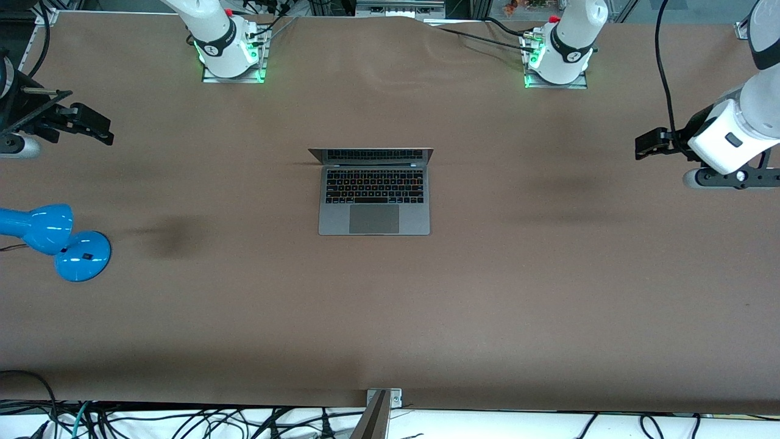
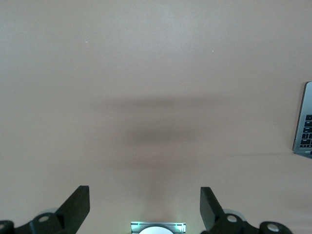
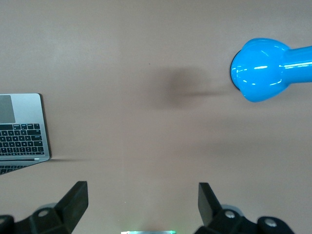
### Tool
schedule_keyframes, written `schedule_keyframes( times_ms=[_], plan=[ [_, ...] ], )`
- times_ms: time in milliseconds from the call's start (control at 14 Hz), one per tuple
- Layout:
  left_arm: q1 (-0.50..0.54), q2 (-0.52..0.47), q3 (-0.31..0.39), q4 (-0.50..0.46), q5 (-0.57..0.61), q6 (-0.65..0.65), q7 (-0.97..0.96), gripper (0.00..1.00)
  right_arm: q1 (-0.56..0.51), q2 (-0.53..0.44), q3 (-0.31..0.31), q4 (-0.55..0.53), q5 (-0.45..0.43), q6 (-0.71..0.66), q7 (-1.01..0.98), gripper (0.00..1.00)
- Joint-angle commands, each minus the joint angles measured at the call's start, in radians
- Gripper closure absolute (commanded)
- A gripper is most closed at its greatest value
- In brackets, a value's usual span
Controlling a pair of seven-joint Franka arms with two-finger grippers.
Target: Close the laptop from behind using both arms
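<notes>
Here, a wide brown table [image 1: 548, 292] is seen from above, with an open laptop [image 1: 374, 201] lying flat near its middle. The grey lid is raised, and the black keyboard and trackpad are turned toward the front camera.

The left gripper [image 1: 647, 145] is held in the air over the left arm's end of the table, well apart from the laptop. Its two black fingers [image 2: 78, 204] are spread wide with nothing between them. Only bare tabletop is found under it in the left wrist view, and one edge of the laptop [image 2: 305, 122] is just caught at the border of that view.

The right gripper [image 1: 91, 127] is held in the air over the right arm's end of the table, likewise well apart from the laptop. Its fingers [image 3: 75, 202] are also spread wide and hold nothing. In the right wrist view the laptop's [image 3: 22, 129] corner is seen to one side of this gripper and a blue desk lamp [image 3: 265, 68] to the other. The lamp [image 1: 58, 241] stands on the table nearer to the front camera than the spot under the right gripper.
</notes>
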Motion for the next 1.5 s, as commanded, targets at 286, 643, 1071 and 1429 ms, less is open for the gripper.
schedule_keyframes(
  times_ms=[286,643,1071,1429],
  plan=[
    [-0.005,-0.014,-0.011,-0.037,-0.038,0.046,0.005,0.00,0.000,-0.002,0.000,0.007,0.025,0.000,0.014,0.00],
    [-0.005,-0.011,-0.014,-0.036,-0.039,0.046,0.013,0.00,0.000,-0.002,0.000,0.007,0.025,0.002,0.014,0.00],
    [-0.007,-0.011,-0.017,-0.037,-0.066,0.038,0.014,0.00,0.001,0.004,0.001,0.009,0.027,0.014,0.014,0.00],
    [-0.007,-0.017,-0.018,-0.027,-0.067,0.003,0.011,0.00,0.001,0.007,0.001,0.007,0.027,0.019,0.014,0.00]
  ],
)
